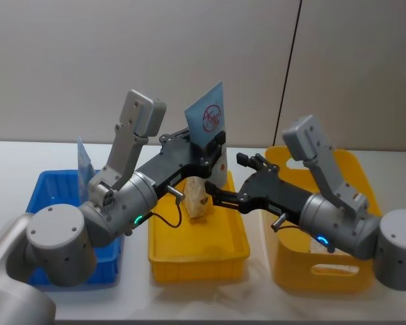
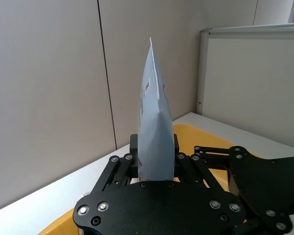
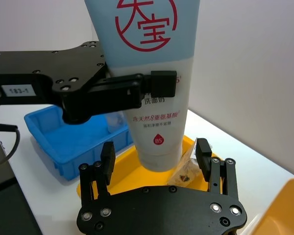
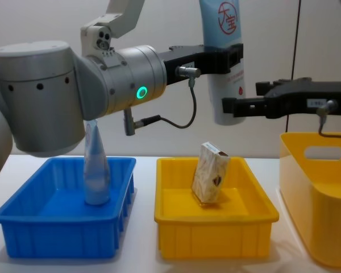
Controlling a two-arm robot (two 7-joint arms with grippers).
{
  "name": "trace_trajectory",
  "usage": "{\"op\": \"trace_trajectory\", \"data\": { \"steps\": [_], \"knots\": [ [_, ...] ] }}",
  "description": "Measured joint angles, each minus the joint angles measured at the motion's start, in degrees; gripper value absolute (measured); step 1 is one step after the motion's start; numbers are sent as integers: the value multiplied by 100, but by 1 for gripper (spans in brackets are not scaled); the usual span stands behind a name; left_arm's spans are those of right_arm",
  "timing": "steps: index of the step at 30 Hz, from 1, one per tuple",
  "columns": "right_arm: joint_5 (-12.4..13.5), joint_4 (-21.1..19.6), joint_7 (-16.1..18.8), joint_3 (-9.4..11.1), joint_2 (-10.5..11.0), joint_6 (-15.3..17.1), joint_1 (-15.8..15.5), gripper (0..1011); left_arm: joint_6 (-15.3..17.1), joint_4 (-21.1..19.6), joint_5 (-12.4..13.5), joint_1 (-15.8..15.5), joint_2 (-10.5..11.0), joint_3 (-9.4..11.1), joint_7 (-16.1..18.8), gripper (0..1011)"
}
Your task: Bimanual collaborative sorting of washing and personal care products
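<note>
left claw (image 4: 223,58) is pinching a pale blue squeeze tube (image 4: 223,54) around its middle and holds it upright in the air above the yellow tray (image 4: 215,220), cap end down and flat crimped end up. the red round logo on the tube faces the robot in the chest view. in the left wrist view the tube (image 2: 156,132) stands edge-on between the two fingers (image 2: 134,149).

right claw (image 3: 157,156) sits at the tube's lower end with its fingers (image 3: 108,155) spread, one on each side of the cap end; a gap shows on both sides, so it appears not to be touching, though the contact point is partly hidden. in the head view the right claw (image 1: 213,195) reaches in from the robot's right, under the left claw (image 1: 210,150).

a beige patterned carton (image 4: 210,180) stands tilted inside the yellow tray. a second pale blue tube (image 4: 95,170) stands upright in the blue tray (image 4: 62,227) on the robot's left. a tall yellow handled bin (image 4: 318,199) stands on the table (image 1: 27,157) at the robot's right.
</note>
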Motion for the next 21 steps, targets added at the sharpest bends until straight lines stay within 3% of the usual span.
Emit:
{"op": "trace_trajectory", "data": {
  "steps": [12, 21],
  "knots": [
    [-155, 466, -125, -208, -115, 76, 428, 1002, 1, 0, 0, 0, -1, 0, 1, 286],
    [-146, 716, 22, -314, -90, 58, 672, 1002, 1, 0, 0, 0, 0, -1, 2, 285]
  ]
}}
